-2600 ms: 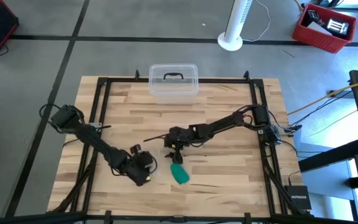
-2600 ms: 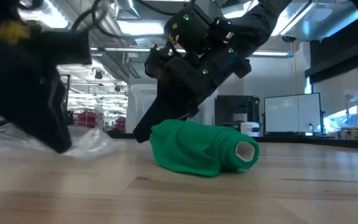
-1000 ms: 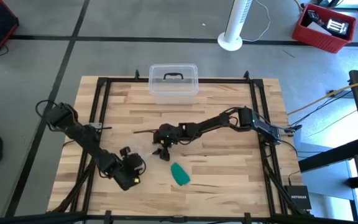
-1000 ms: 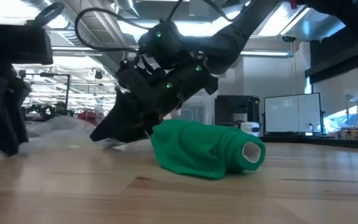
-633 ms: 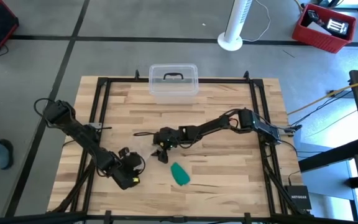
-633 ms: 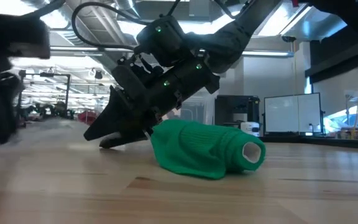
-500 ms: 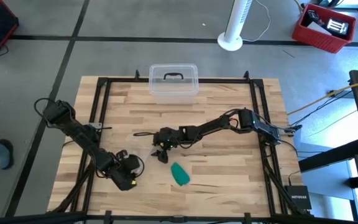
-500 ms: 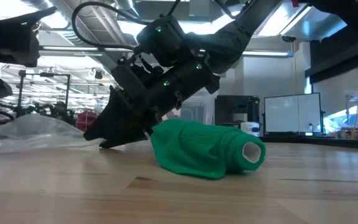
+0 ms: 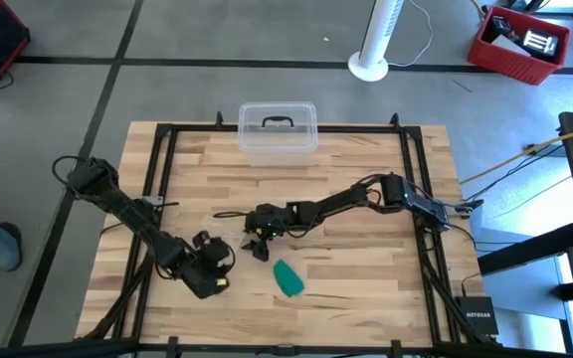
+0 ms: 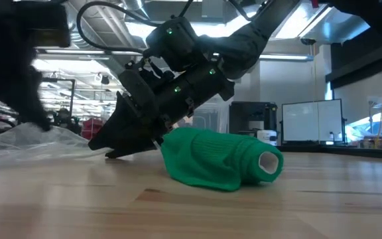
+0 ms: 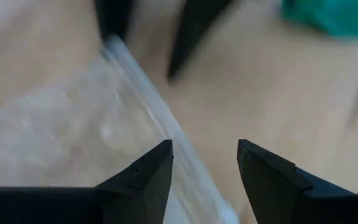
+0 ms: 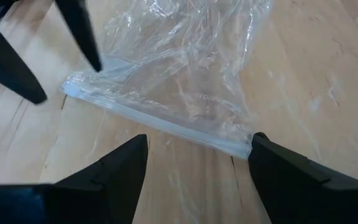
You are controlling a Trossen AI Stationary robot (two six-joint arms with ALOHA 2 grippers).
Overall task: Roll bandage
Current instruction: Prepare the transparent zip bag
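Note:
The teal-green bandage (image 9: 286, 279) lies on the table's near middle as a loose roll (image 10: 217, 159), resting on its side, and no gripper touches it. A clear plastic zip bag (image 12: 179, 68) lies flat to its left. My right gripper (image 12: 197, 140) is open and slants down at the bag's zip edge, just beyond the bandage (image 9: 257, 248). My left gripper (image 11: 204, 149) is open too and hovers over the bag (image 11: 73, 124) from the near left (image 9: 217, 259). My right gripper has one fingertip (image 12: 258, 140) right at the end of the bag's zip strip (image 12: 238, 148). I cannot tell whether it touches the strip. The other finger stands clear on bare wood.
A clear lidded box (image 9: 278, 129) stands at the table's far edge. A black frame (image 9: 157, 169) runs round the tabletop. Bare wood lies to the right of the bandage and along the near edge.
My left gripper has risen off the table beside the plastic bag and rolled a little. The bandage and the bag have shifted a little.

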